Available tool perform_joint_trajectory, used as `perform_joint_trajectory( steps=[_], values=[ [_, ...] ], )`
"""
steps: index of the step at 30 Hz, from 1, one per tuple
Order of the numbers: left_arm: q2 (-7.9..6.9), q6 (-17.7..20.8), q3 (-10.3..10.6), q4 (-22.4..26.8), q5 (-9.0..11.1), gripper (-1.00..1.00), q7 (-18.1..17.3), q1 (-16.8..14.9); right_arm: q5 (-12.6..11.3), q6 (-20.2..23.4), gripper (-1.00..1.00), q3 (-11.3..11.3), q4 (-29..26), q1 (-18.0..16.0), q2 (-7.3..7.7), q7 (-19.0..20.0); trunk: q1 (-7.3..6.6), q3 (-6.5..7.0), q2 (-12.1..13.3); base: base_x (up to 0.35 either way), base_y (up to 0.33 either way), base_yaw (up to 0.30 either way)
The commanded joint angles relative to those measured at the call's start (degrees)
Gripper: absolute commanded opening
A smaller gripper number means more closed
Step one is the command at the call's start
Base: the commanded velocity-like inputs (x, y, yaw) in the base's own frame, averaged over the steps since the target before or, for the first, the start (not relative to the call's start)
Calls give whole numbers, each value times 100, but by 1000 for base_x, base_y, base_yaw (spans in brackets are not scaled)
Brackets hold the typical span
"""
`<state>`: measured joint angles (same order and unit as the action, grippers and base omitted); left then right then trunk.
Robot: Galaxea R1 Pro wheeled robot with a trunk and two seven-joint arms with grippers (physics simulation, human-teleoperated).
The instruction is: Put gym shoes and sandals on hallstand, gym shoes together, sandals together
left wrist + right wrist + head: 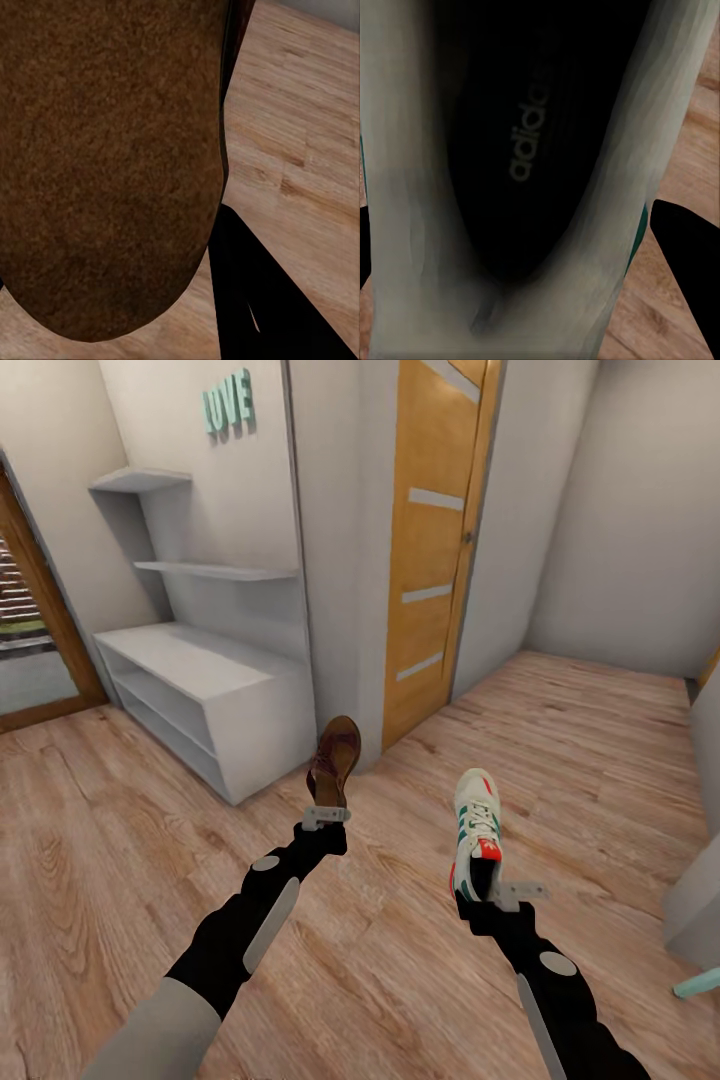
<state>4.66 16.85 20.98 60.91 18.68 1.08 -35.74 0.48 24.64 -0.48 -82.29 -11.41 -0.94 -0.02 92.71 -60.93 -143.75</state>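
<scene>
Your left jaws are clamped on a sandal, held above the floor near the hallstand; your right jaws grip a gym shoe by its heel.

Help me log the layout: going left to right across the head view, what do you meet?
Glazed wooden-framed doorway → long low white hallstand → dark brown leather sandal in the left gripper → orange wooden door → white green-striped gym shoe in the right gripper.
</scene>
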Motion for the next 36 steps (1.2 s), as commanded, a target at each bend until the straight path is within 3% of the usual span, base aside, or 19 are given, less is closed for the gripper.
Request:
perform_joint_trajectory(
  steps=[1, 11, 25, 36],
  values=[
    [0, 29, 3, 7, 30, -100, 6, -4, 5, 32, -100, -4, -11, -2, -3, -7, -1, -13, -2, 21, 0, 167],
    [9, 29, 3, 4, 32, -100, 6, -4, 5, 32, -100, -4, -14, -2, -3, -7, -1, -84, -2, 8, 0, 193],
    [17, 29, 3, 1, 39, -100, 6, -4, 5, 32, -100, -4, -12, -2, -3, -7, -1, -120, -2, 225, -152, 280],
    [17, 29, 3, 4, 37, -100, 6, -4, 5, 32, -100, -4, -15, -2, -3, -7, -1, -121, -2, 23, -15, 290]
  ],
)
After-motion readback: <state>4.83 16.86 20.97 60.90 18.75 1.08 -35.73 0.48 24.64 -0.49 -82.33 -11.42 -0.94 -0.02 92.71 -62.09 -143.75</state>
